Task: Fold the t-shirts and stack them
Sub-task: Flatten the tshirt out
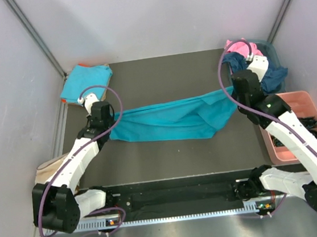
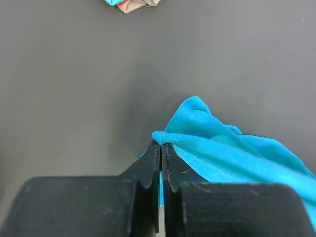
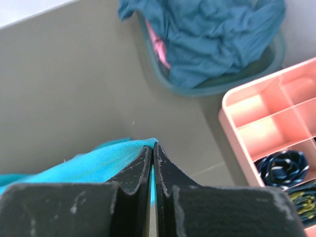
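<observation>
A dark table (image 1: 168,151) boxed in by pale grey walls (image 1: 164,15) carried a turquoise t-shirt (image 1: 170,120), pulled out in a long band between two robot arms. The left gripper (image 2: 161,144) was clamped tight on the shirt's left end, with a pinch of cloth bunched at its closed tips. The right gripper (image 3: 151,144) was likewise closed on the shirt's right end, and a strip of turquoise showed between its pressed fingers. The middle of the shirt sagged in loose folds, fullest toward its right end.

Beyond the shirt's right end stood a grey-green bin (image 3: 217,86) heaped with dark blue clothing (image 3: 212,34), with a bit of pink showing underneath. Nearer than the bin, to the right of the shirt, a pink divided tray (image 1: 297,100) held dark coiled items (image 3: 284,165) in its near compartments. Beyond the shirt's left end lay a folded turquoise garment (image 1: 85,82) on an orange-edged layer. A beige cloth (image 1: 49,168) sat off the table's edge, nearer than the shirt's left end.
</observation>
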`<state>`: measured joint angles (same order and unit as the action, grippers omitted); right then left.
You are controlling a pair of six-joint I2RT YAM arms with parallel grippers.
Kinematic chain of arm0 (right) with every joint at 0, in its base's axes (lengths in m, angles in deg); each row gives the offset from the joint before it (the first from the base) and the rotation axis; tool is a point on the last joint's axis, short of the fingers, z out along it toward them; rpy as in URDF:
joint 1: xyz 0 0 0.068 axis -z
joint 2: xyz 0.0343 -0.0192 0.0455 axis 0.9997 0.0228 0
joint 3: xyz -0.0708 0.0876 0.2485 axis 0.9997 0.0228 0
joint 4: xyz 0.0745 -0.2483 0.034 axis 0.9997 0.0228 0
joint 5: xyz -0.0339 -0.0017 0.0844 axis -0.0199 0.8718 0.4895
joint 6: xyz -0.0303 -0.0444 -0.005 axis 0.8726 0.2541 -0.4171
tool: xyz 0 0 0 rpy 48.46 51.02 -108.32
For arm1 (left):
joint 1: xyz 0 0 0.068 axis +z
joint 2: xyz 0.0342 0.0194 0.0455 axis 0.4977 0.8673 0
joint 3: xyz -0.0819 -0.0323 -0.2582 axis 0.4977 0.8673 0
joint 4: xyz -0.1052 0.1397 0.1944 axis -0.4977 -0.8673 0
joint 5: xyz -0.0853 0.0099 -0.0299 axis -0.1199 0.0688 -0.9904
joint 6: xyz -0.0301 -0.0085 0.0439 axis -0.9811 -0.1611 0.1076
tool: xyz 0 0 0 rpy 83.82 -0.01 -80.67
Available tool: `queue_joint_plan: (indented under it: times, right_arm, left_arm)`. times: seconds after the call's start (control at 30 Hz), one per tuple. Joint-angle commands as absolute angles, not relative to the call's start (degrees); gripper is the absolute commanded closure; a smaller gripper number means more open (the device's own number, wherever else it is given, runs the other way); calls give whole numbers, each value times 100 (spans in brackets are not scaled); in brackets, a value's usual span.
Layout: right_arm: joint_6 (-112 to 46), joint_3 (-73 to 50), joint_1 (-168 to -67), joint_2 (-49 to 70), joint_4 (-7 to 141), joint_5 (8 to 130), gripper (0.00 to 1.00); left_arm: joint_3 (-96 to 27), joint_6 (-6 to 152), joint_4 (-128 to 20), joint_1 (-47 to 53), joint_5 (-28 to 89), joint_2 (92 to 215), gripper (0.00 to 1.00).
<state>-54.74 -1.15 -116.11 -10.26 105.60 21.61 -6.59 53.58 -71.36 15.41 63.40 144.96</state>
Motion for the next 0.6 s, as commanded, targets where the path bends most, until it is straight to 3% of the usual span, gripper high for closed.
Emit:
queue_joint_plan:
  times: [0.0, 0.33, 0.57]
  right_arm:
    - [-5100, -546, -11331, -1215, 10423, 1879, 100]
    - [-5600, -265, -11322, -1584, 11222, 2634, 100]
    - [-6119, 121, -11322, -1927, 11899, 4206, 100]
  left_arm:
    - [-767, 5395, -7151, 1561, 6554, 14284, 100]
    - [-417, 4676, -7696, 1552, 5676, 13907, 100]
    - [-82, 4130, -8390, 1552, 5026, 13045, 100]
